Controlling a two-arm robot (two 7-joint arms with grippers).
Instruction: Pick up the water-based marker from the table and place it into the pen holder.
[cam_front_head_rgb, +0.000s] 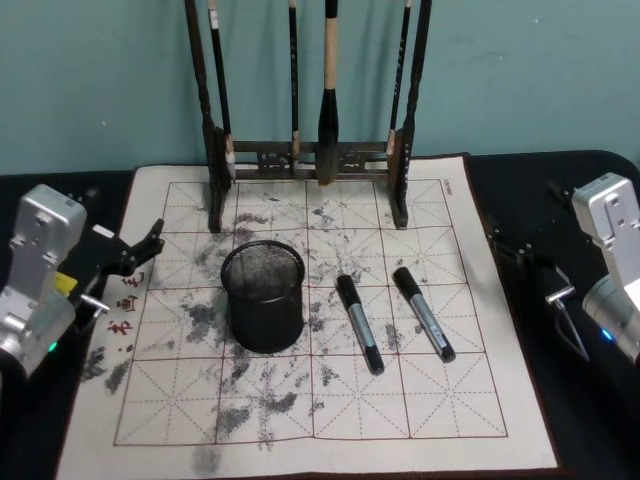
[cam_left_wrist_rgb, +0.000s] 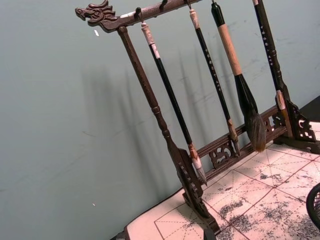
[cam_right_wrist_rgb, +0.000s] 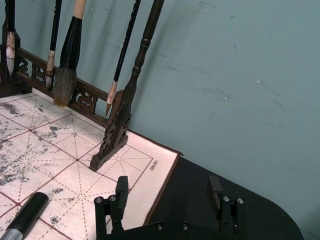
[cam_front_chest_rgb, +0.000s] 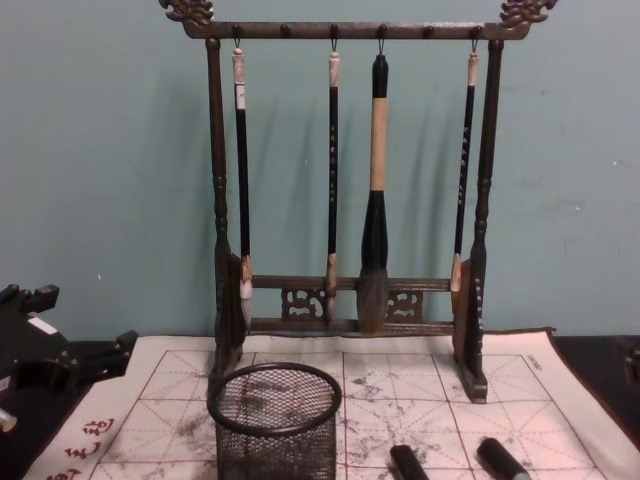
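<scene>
Markers (cam_front_head_rgb: 360, 325) lie beside round wire-mesh pen holder (cam_front_head_rgb: 265, 320).

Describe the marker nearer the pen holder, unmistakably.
Find the ink-stained grid mat below the brush rack. Right of the mesh pen holder lie two black markers. Yours is the near marker, beside the holder; the far marker lies farther right.

The head view looks steeply down on the brush rack (cam_front_head_rgb: 350, 155) from its front; the chest view faces it level and nearer; each wrist view looks at it from one side, close; all four share it.
</scene>
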